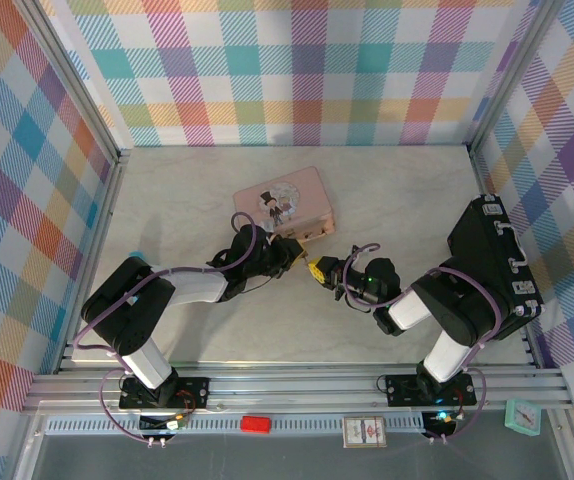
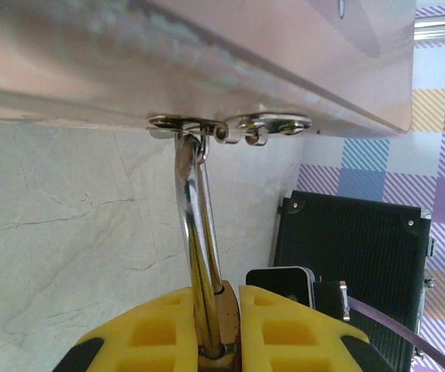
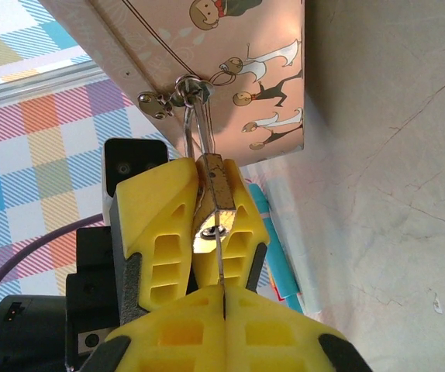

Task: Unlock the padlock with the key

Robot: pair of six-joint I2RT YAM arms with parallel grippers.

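Padlock: the tiny brass-gold padlock [image 3: 212, 203] is hanging by its shackle from the pink illustrated tin [image 3: 230, 46].
Left claw: the left gripper [image 2: 229, 308] is clamping the padlock's body.
Right claw: the right gripper [image 3: 224, 296] is pinching the thin grey metal key [image 3: 220, 260], whose tip is meeting the keyhole.
Technique: the step is calling for a blade in line with the keyhole, full seating, then a gentle twist against the left brace.

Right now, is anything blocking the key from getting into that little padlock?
Nothing visible does. The right gripper holds the key straight at the keyhole in the bottom face of the padlock, its tip at the hole. The left gripper clamps the padlock's sides only, leaving that face bare.
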